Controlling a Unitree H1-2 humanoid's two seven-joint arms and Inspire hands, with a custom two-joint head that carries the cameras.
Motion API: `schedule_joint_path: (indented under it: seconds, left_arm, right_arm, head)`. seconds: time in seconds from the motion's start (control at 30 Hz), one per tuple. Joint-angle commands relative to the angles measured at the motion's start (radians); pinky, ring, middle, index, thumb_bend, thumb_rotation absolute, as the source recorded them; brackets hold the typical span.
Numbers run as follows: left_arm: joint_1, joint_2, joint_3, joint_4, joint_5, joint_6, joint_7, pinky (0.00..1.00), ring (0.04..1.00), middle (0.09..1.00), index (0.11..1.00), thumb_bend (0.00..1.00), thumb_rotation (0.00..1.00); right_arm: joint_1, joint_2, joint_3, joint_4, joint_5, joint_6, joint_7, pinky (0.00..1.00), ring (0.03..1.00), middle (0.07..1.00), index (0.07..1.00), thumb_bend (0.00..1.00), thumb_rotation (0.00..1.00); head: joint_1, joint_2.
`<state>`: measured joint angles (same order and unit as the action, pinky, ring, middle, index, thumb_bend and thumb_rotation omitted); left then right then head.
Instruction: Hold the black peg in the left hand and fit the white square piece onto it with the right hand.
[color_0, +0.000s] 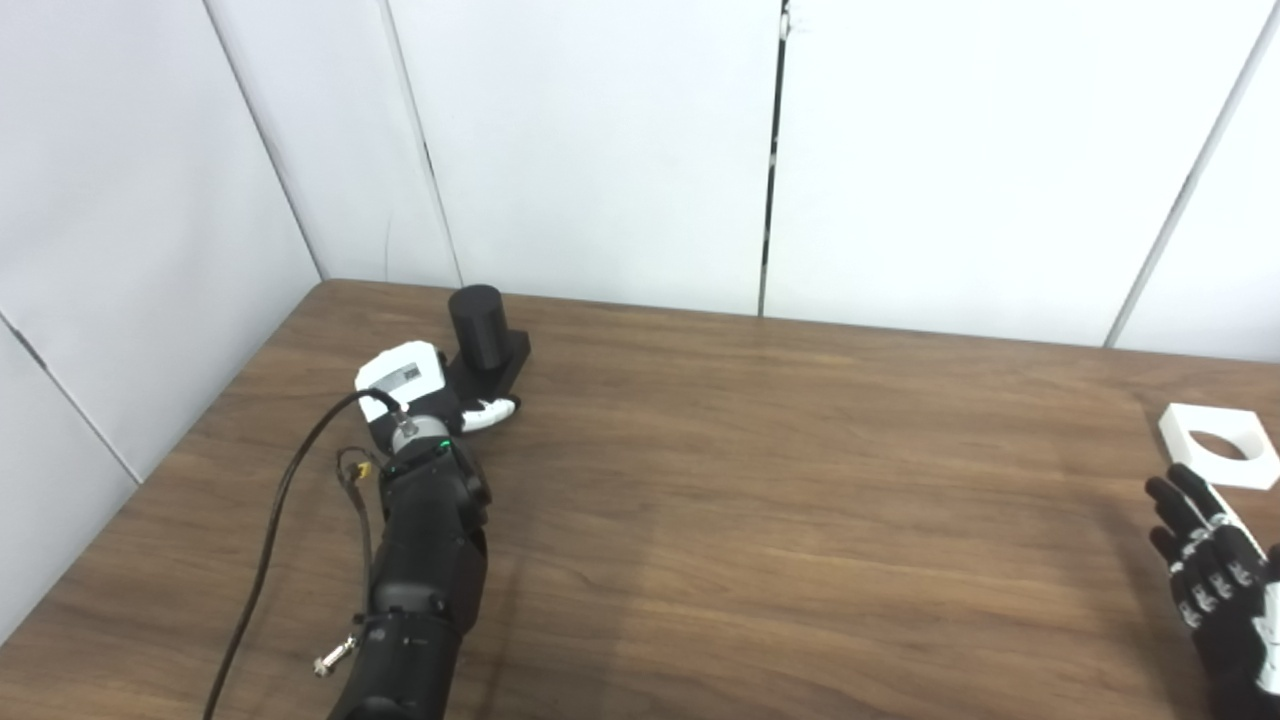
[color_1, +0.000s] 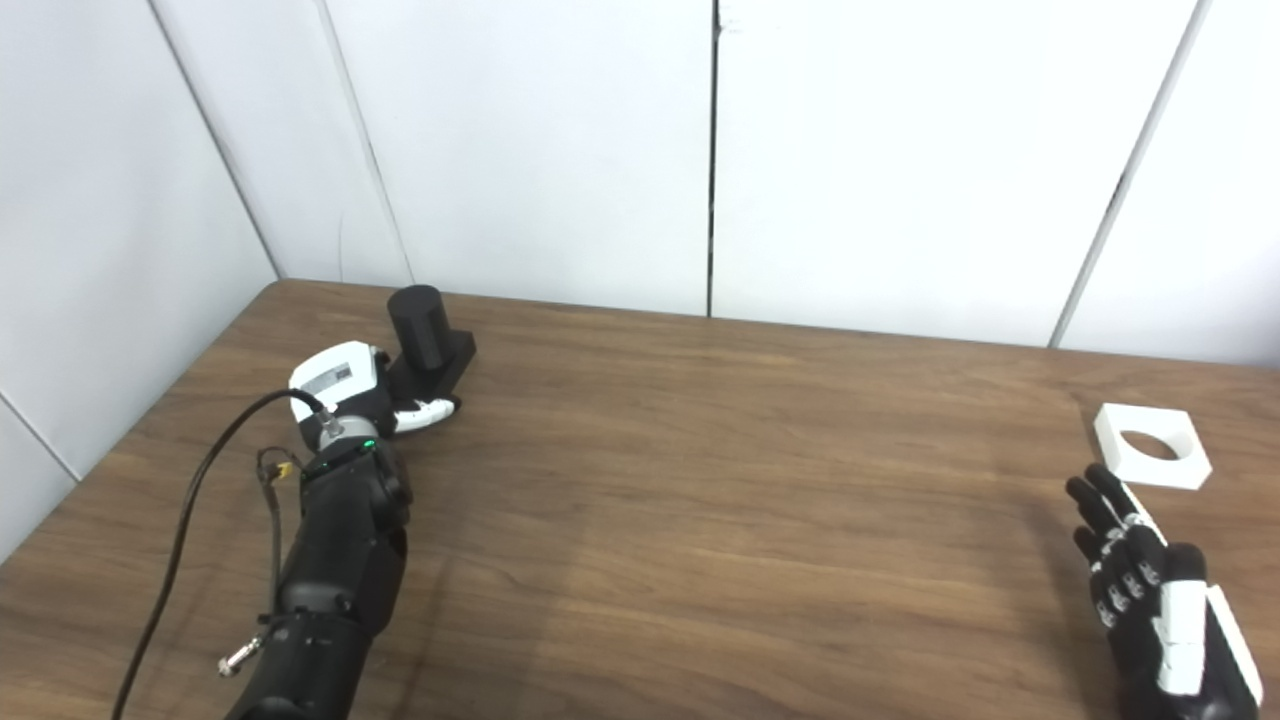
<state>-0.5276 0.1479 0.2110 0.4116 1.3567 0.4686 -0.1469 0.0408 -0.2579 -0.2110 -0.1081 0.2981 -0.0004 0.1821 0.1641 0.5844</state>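
Two hands are over the wooden table (color_0: 760, 520), far apart from one another. Over on the far left, the left hand (color_0: 425, 395) has reached up to the black peg (color_0: 478, 330) and sits right against its near side. From here only one white-tipped finger (color_0: 490, 412) shows clearly, stretched out along the near edge of the peg's flat square base and touching it, or very nearly. The rest of that hand is tucked behind its own white back plate, so I cannot tell whether it actually grips the peg or just rests beside it, nor how far its fingers are spread.

As for the peg, it stands upright on the table, a stubby dark cylinder rising from the base, its long axis pointing straight up, tipped a little toward the back wall (color_0: 600, 150) as seen from the head cameras.

Across on the right, the right hand (color_1: 1150, 590) holds nothing. Its fingers (color_1: 1100, 505) are extended and a little apart, pointing away from the robot toward the white square piece (color_1: 1150, 445). The fingertips are just short of that piece's near edge, not touching it. That piece lies flat on the table near the right edge, its round hole facing up.
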Motion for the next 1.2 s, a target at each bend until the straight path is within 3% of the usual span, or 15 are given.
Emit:
schedule_joint_path:
  seconds: [0.0,1.17]
  left_arm:
    - [-0.034,0.026,-0.003,-0.011,0.005,0.001,0.045,1.00,0.996,0.980,0.873,0.75,0.61]
    - [-0.034,0.026,-0.003,-0.011,0.005,0.001,0.045,1.00,0.996,0.980,0.873,0.75,0.61]
  right_arm:
    - [0.023,0.009,0.002,0.006,0.007,-0.005,0.001,1.00,0.990,0.919,0.922,0.76,1.00]
    - [0.023,0.009,0.002,0.006,0.007,-0.005,0.001,1.00,0.990,0.919,0.922,0.76,1.00]
  head:
    - [0.001,0.000]
    - [0.001,0.000]
